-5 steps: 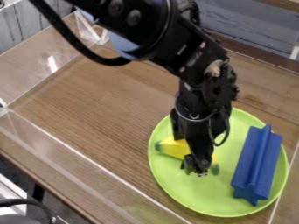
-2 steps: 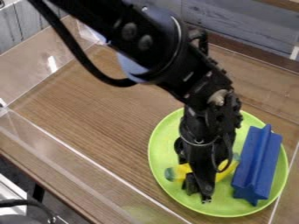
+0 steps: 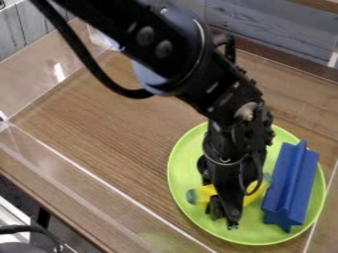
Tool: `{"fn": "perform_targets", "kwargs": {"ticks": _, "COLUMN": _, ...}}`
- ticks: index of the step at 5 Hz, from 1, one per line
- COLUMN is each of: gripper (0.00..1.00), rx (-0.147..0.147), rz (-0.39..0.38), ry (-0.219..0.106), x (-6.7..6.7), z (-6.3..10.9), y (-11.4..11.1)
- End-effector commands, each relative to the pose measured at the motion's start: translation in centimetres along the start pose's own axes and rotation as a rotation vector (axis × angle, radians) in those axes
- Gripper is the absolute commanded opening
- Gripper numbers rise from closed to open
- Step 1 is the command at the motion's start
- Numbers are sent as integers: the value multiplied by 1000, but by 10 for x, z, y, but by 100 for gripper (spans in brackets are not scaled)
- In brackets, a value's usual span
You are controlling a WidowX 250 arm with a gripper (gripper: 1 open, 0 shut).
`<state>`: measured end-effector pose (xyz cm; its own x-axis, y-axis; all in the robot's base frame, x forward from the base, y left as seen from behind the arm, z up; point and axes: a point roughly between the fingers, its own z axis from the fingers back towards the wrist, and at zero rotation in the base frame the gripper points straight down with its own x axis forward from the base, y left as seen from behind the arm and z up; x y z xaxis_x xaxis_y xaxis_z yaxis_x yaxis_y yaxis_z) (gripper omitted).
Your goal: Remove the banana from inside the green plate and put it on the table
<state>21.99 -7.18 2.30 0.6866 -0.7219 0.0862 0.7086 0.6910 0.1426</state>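
The green plate [image 3: 187, 168] lies on the table [image 3: 106, 128] at the front right. The banana [image 3: 204, 191] rests inside it near the front. One dark tip pokes out to the left of the fingers, and a bit of yellow shows to their right. The black arm comes down from the upper left. Its gripper [image 3: 227, 198] points straight down with its fingers pressed against the banana's middle, low over the plate. Most of the banana is hidden behind the fingers.
A blue ridged block [image 3: 291, 186] lies in the right half of the plate, close beside the gripper. Clear acrylic walls [image 3: 73, 183] border the table at the front and left. Bare wood stretches left of the plate.
Over the last second the gripper dropped lower toward the plate's front and its fingers closed in on the banana. Since the later earlier frame nothing has moved.
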Motion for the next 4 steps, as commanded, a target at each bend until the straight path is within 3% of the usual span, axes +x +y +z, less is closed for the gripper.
{"fn": "perform_targets", "kwargs": {"ticks": 1, "gripper": 0, "rx": 12, "rz": 7, "ry": 4, "x": -3, "z": -3, "y": 6}}
{"fn": "perform_targets", "kwargs": {"ticks": 4, "gripper": 0, "rx": 23, "rz": 9, "ry": 7, "x": -6, "z": -3, "y": 11}}
